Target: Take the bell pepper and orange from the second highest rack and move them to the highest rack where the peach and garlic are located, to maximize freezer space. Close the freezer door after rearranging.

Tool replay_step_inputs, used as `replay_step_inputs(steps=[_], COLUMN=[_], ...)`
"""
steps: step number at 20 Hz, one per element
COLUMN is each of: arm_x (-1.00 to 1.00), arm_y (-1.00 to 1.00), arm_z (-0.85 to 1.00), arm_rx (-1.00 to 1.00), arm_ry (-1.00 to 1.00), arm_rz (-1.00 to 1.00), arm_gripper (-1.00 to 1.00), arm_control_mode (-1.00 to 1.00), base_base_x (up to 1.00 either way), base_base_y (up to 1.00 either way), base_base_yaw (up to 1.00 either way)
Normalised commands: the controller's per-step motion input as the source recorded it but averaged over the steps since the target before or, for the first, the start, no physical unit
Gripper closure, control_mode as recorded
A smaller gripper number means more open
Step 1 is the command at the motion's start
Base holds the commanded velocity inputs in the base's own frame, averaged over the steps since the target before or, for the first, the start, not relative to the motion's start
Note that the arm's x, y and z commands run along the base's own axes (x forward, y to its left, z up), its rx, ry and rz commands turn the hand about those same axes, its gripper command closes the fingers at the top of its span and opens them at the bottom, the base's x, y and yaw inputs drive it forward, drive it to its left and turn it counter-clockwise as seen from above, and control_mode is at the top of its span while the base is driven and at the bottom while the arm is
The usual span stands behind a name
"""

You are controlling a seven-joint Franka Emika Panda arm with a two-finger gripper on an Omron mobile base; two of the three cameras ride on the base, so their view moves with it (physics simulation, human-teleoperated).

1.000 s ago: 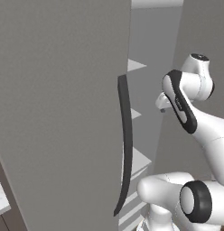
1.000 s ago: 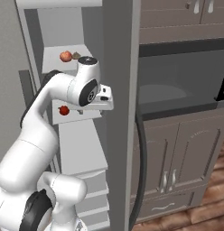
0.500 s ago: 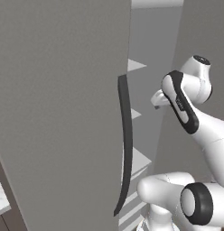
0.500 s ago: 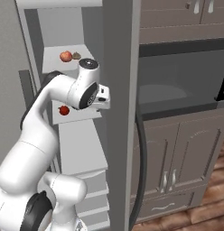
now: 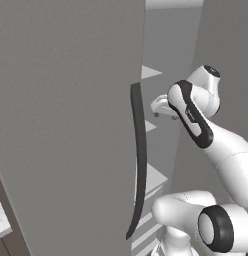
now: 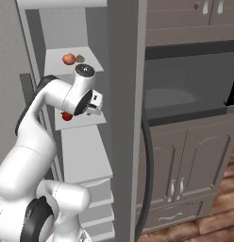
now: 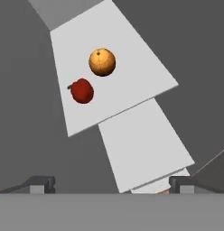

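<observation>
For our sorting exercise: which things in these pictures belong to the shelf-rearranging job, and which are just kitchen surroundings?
Belongs to the job:
round orange fruit
red bell pepper
reddish round peach
small brownish garlic
tall grey freezer door
robot's open fingers

Surroundings:
dark built-in oven
brown lower cabinets

The freezer door (image 5: 66, 125) looks matt grey and smooth, and its long handle (image 5: 140, 160) is smooth black with little shine. The shelves (image 7: 132, 81) are pale and flat. The orange (image 7: 102, 62) looks finely dimpled, the bell pepper (image 7: 82, 91) glossy red. Cabinets (image 6: 185, 160) at right look like brown wood.
</observation>
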Motion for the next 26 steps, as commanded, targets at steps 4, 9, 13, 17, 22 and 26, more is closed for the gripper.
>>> replay_step_inputs(steps=[4, 9, 13, 17, 22, 26], arm_x=[-0.06, 0.15, 0.25, 0.21, 0.19, 0.34], arm_y=[0.01, 0.34, 0.36, 0.17, 0.00, 0.03], arm_z=[-0.01, 0.00, -0.05, -0.14, -0.20, -0.08], arm_rx=[0.19, 0.15, 0.15, 0.18, 0.10, 0.10], arm_ry=[0.03, 0.08, 0.01, 0.00, 0.00, 0.09], arm_rz=[0.02, -0.13, -0.18, -0.19, -0.24, -0.18], arm_gripper=[-1.00, -1.00, -1.00, -1.00, -1.00, -1.00], arm_control_mode=[-1.00, -1.00, -1.00, -1.00, -1.00, -1.00], base_base_x=[0.00, 0.00, 0.00, 0.00, 0.00, 0.00], base_base_y=[0.00, 0.00, 0.00, 0.00, 0.00, 0.00], base_base_yaw=[0.00, 0.00, 0.00, 0.00, 0.00, 0.00])
